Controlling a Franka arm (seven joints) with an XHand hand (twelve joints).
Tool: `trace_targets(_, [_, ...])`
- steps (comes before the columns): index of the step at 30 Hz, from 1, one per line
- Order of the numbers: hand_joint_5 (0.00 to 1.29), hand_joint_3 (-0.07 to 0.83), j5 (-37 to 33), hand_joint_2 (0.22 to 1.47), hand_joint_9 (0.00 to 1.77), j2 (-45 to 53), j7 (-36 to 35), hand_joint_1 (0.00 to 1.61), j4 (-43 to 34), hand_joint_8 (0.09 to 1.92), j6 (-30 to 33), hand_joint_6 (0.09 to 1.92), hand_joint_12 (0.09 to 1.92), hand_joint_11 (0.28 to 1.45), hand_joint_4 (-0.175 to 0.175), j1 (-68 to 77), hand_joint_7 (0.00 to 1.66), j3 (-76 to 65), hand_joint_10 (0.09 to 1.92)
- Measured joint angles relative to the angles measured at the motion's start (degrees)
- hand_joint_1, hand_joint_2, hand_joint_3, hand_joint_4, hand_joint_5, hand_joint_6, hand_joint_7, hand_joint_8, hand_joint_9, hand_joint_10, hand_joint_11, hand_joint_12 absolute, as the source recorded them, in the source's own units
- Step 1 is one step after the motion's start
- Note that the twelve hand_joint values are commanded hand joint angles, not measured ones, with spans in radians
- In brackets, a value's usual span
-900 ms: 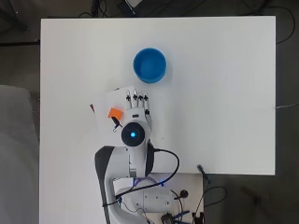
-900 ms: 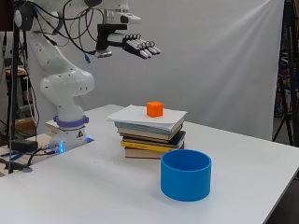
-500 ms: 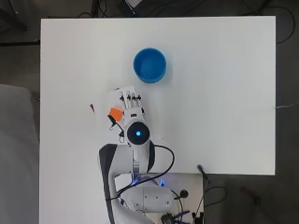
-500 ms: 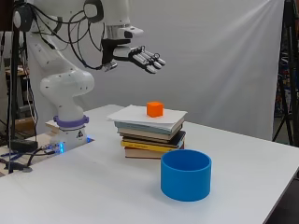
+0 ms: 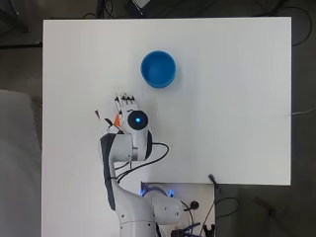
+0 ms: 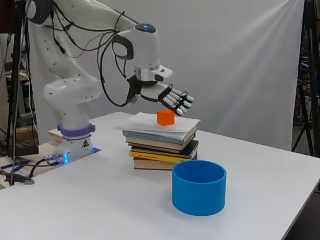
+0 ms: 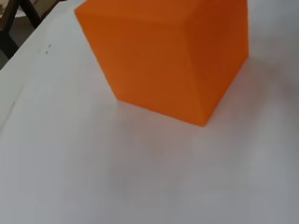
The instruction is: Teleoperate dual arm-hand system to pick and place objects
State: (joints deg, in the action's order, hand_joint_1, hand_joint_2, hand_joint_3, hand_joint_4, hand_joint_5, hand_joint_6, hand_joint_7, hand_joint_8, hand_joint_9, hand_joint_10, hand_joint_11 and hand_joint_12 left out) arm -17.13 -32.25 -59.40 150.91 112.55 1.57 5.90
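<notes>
The robot hand (image 6: 167, 95) hangs just above the orange cube (image 6: 166, 117), palm down, its fingers (image 6: 181, 100) stretched out and only slightly bent, holding nothing. In the side view a gap shows between the fingers and the top of the cube; they do not touch it.

The cube sits on a white sheet (image 6: 150, 121) that tops a stack of books (image 6: 162, 147). The stack stands on the white worktop (image 6: 260, 200), near the arm's base. In the wrist view the cube (image 7: 168, 56) fills the upper middle of the picture, resting flat on the white sheet (image 7: 140, 177).

From overhead, the arm covers most of the stack; only a sliver of the cube (image 5: 117, 120) shows beside the arm, with the fingers (image 5: 126, 100) reaching past it toward the bowl.

A blue bowl (image 6: 199, 186) stands upright on the worktop, apart from the books and on the far side of them from the arm's base. Overhead, the bowl (image 5: 158, 69) lies up the view from the robot hand (image 5: 125, 101).
</notes>
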Motion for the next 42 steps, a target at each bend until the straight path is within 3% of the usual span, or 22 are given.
trace_targets(7, [0.22, 0.001, 0.2, 0.98, 0.43, 1.6, 6.9, 0.36, 0.4, 0.09, 3.6, 0.09, 0.09, 0.50, 0.033, 0.2, 0.30, 2.2, 0.09])
trace_targets(13, [0.23, 0.002, -0.5, 0.99, 0.43, -2.6, -0.2, 0.33, 8.5, 0.09, 13.6, 0.09, 0.09, 0.50, 0.028, 0.5, 0.30, 2.4, 0.09])
trace_targets(14, [0.34, 0.004, -0.6, 1.02, 0.50, -3.3, -1.3, 0.35, 9.6, 0.09, 15.1, 0.09, 0.09, 0.53, 0.048, 0.6, 0.40, 2.3, 0.09])
trace_targets(15, [0.51, 0.000, -0.7, 1.09, 0.64, -4.1, -2.6, 0.70, 10.7, 0.51, 16.2, 0.50, 0.09, 0.64, 0.019, 0.6, 0.53, 2.2, 0.43])
trace_targets(16, [0.60, 0.002, -0.9, 1.18, 0.73, -4.6, -3.7, 0.91, 11.7, 1.04, 16.5, 0.87, 0.58, 0.65, -0.025, 0.7, 0.60, 2.1, 1.03])
trace_targets(17, [0.64, 0.002, -1.3, 1.24, 0.81, -4.9, -4.6, 1.03, 12.4, 1.38, 16.7, 1.09, 1.07, 0.66, -0.075, 0.8, 0.64, 1.8, 1.44])
trace_targets(18, [0.64, 0.002, -2.1, 1.27, 0.83, -5.0, -5.7, 1.09, 12.7, 1.56, 16.9, 1.22, 1.37, 0.64, -0.100, 0.9, 0.66, 1.3, 1.68])
trace_targets(19, [0.62, 0.002, -3.1, 1.30, 0.80, -4.9, -7.3, 1.10, 12.8, 1.63, 17.0, 1.31, 1.49, 0.60, -0.080, 1.0, 0.67, 0.5, 1.78])
trace_targets(20, [0.60, 0.001, -4.1, 1.31, 0.74, -4.7, -9.5, 0.99, 12.8, 1.48, 17.1, 1.43, 1.36, 0.56, 0.015, 1.0, 0.60, -0.4, 1.66])
trace_targets(21, [0.57, 0.002, -4.8, 1.33, 0.67, -4.7, -12.0, 0.88, 12.8, 1.42, 17.3, 1.53, 1.05, 0.57, 0.088, 1.1, 0.53, -1.2, 1.53])
trace_targets(22, [0.54, 0.002, -5.1, 1.35, 0.61, -4.7, -14.8, 0.80, 12.7, 1.51, 17.3, 1.60, 0.79, 0.59, 0.132, 1.2, 0.45, -1.7, 1.51])
trace_targets(23, [0.54, -0.001, -5.3, 1.35, 0.58, -4.7, -17.2, 0.78, 12.6, 1.43, 17.3, 1.61, 0.57, 0.61, 0.154, 1.3, 0.44, -1.9, 1.38])
trace_targets(24, [0.49, -0.015, -5.3, 1.29, 0.59, -5.0, -19.4, 0.72, 12.4, 1.27, 17.5, 1.40, 0.39, 0.64, 0.153, 1.3, 0.46, -1.8, 1.20])
trace_targets(25, [0.44, -0.020, -5.3, 1.23, 0.59, -5.3, -20.7, 0.64, 12.2, 0.88, 17.7, 0.98, 0.23, 0.63, 0.117, 1.4, 0.47, -1.5, 0.86])
trace_targets(26, [0.31, -0.024, -5.2, 1.12, 0.46, -5.7, -21.1, 0.50, 11.9, 0.51, 17.7, 0.58, 0.13, 0.57, 0.101, 1.4, 0.35, -1.1, 0.52])
trace_targets(27, [0.17, -0.022, -5.0, 1.02, 0.34, -5.9, -20.3, 0.37, 11.4, 0.27, 17.5, 0.30, 0.09, 0.51, 0.099, 1.4, 0.21, -0.7, 0.29])
trace_targets(28, [0.11, -0.015, -4.8, 0.96, 0.30, -5.9, -18.6, 0.28, 10.7, 0.14, 17.0, 0.15, 0.09, 0.49, 0.101, 1.4, 0.16, -0.3, 0.16])
trace_targets(31, [0.12, -0.002, -3.7, 0.90, 0.31, -6.3, -9.7, 0.19, 8.6, 0.09, 15.4, 0.09, 0.09, 0.47, 0.093, 1.1, 0.19, 1.2, 0.09])
trace_targets(36, [0.20, 0.000, 4.1, 0.89, 0.33, -8.5, 5.3, 0.21, 6.7, 0.09, 12.3, 0.09, 0.09, 0.46, 0.085, -0.6, 0.23, 0.5, 0.09])
trace_targets(42, [0.24, 0.003, 13.5, 0.91, 0.33, -11.1, 9.5, 0.29, 7.4, 0.09, 9.2, 0.09, 0.09, 0.45, 0.086, -3.6, 0.22, -7.1, 0.09])
